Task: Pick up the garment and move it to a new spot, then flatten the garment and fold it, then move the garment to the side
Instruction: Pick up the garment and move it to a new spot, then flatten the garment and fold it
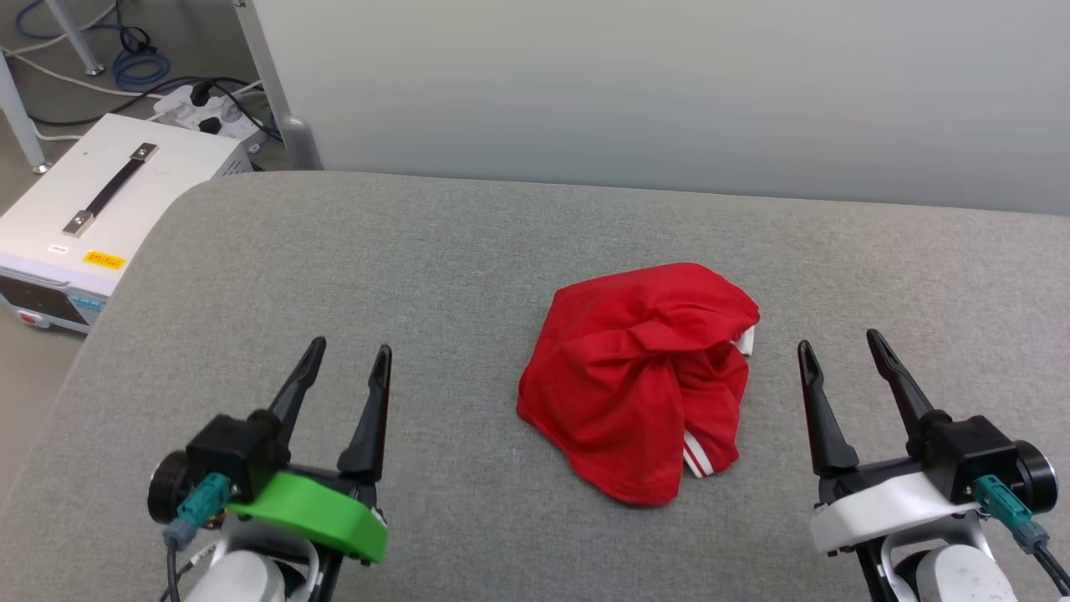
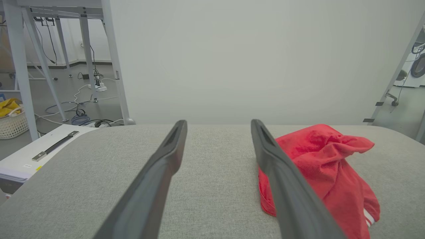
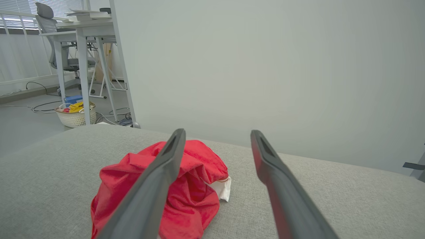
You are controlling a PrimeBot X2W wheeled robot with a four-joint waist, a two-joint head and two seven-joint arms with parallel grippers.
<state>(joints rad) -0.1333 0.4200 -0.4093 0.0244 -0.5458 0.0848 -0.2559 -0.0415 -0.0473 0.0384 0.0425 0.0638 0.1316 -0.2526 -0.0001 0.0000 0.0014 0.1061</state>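
The garment is a red shirt lying crumpled in a heap on the grey padded table, a bit right of centre, with white and striped trim peeking out at its right side. My left gripper stands open well to its left, nothing between the fingers. On the other side, my right gripper is open too, a short way from the heap. The left wrist view has the garment partly behind the right finger. In the right wrist view the garment lies behind the left finger.
A white box with a black handle sits on the floor off the table's left edge, with cables and a power strip behind it. A pale wall panel rises behind the table. A basket stands on the floor.
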